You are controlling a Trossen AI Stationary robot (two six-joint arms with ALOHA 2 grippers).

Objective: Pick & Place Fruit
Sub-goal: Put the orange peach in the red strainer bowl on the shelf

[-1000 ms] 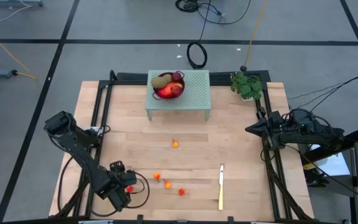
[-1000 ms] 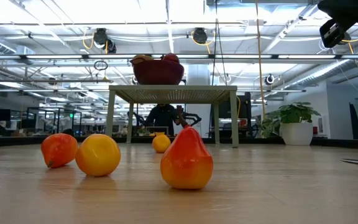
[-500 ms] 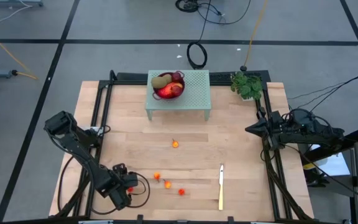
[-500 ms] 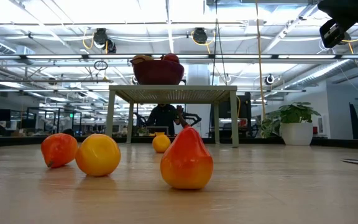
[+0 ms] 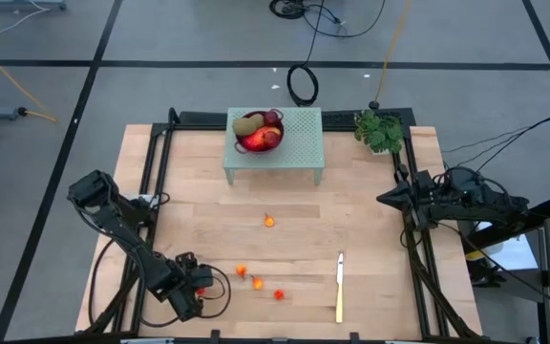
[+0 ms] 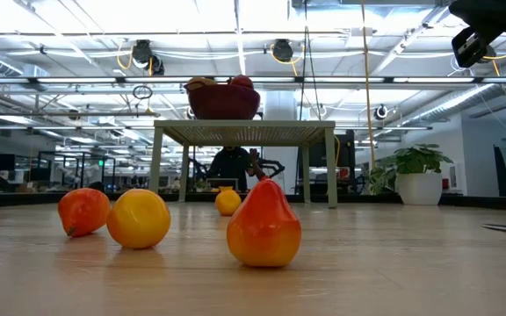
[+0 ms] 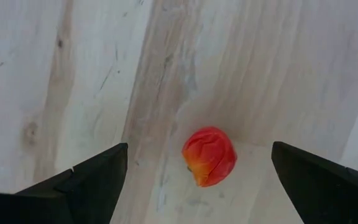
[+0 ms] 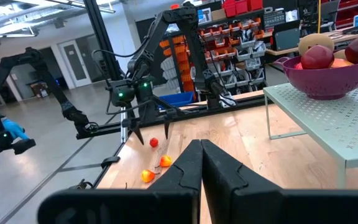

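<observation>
My left gripper (image 7: pixel 199 147) is open and points down over a small red-orange fruit (image 7: pixel 209 155) that lies on the table near its near-left corner. One finger stands on each side of the fruit, well apart from it. In the high view this gripper (image 5: pixel 195 285) is low over the wood. Three more small fruits (image 5: pixel 257 283) lie to its right and a fourth (image 5: pixel 269 221) at mid-table. The purple bowl (image 5: pixel 259 134) holds kiwi-like and red fruit and stands on a green perforated stand (image 5: pixel 294 143). My right gripper (image 8: pixel 201 163) is shut and waits at the table's right edge (image 5: pixel 387 198).
A yellow-handled knife (image 5: pixel 339 285) lies near the near edge, right of the loose fruit. A potted plant (image 5: pixel 380 131) stands at the far right corner. Black frame rails (image 5: pixel 151 182) run along the left and right sides. In the low view a pear-shaped fruit (image 6: pixel 263 226) stands nearest.
My left gripper has come down a little toward the table and its near edge, still open. The fruit has not moved.
</observation>
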